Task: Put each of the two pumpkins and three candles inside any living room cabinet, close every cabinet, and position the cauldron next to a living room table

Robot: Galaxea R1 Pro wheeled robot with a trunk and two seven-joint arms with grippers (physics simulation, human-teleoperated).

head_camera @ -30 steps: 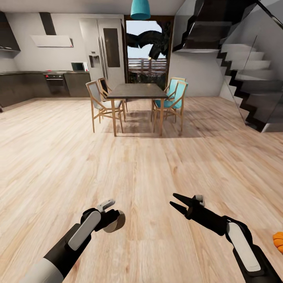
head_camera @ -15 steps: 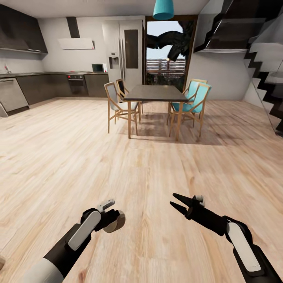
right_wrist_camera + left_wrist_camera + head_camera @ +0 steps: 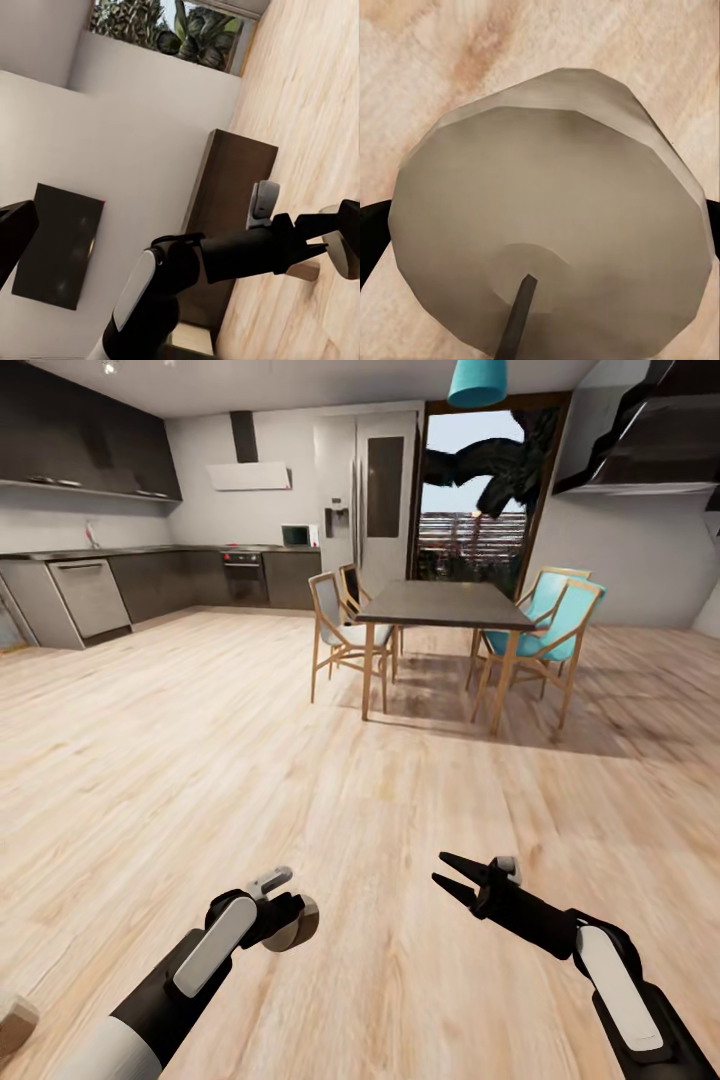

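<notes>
While the left claw [image 3: 283, 920] pinches a candle [image 3: 296, 922] at lower left, the right claw [image 3: 447, 875] hangs spread; dining table [image 3: 446, 604] and chairs [image 3: 335, 622] stand beyond.

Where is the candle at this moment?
The candle is held in the left gripper, low in the head view on the left, above the wooden floor. The left wrist view shows its pale top and wick close up.

- A home, open-plan: kitchen and dining area share one pale wood plank floor [image 3: 250, 760].
- Upper left of the frame: dark kitchen cupboards [image 3: 150, 580], built-in oven [image 3: 246, 573], extractor hood [image 3: 250, 475], microwave [image 3: 300, 536], tall fridge [image 3: 365, 500].
- Centre right: dark dining table [image 3: 445, 605] with wooden chairs [image 3: 335, 625], under a teal pendant lamp [image 3: 477, 380].
- Behind it, a glazed door [image 3: 480, 510] onto a balcony.
</notes>
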